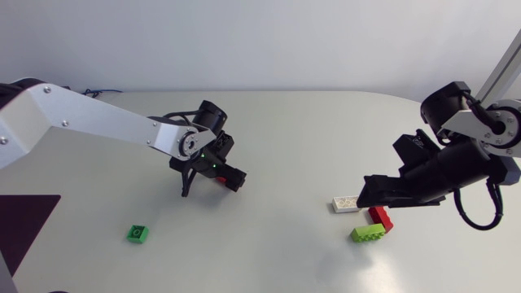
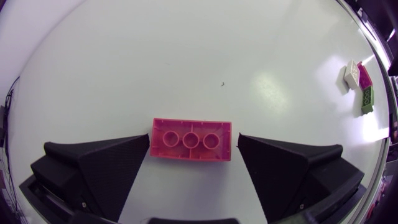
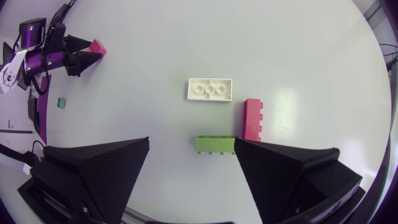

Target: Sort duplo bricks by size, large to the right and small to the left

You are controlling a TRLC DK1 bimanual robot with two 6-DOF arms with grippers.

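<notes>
Left end effector (image 1: 209, 177): set low over the desk (image 1: 285, 130), fingers (image 2: 99, 168) apart. The pink brick (image 2: 191, 139) lies flat between them.
- Long axis runs from finger to finger; the upward face shows three round rings.
- One short end sits at one fingertip, whether touching I cannot tell. A thin strip of desk shows between the other end and the other fingertip, so nothing is gripped.
- It is well apart from the white brick (image 1: 345, 203), on the left arm's side.

Right end effector (image 1: 368, 194): spread wide, holding nothing, hanging over the desk right by the white brick.
- White brick: flat, three rings up. In the right wrist view its long axis lies crosswise to the fingers, ahead of the gap.
- Red brick (image 3: 252, 118): just beside one end of the white brick, long axis square to it, studs facing sideways away from it.
- Green long brick (image 3: 214, 144): parallel to the white brick and nearer the end effector. One end is hidden behind a finger and the studs face the end effector.

Small green brick (image 1: 137, 233): square, hollow underside up, alone. It lies farther from the white brick than the pink brick does, on the same side.
</notes>
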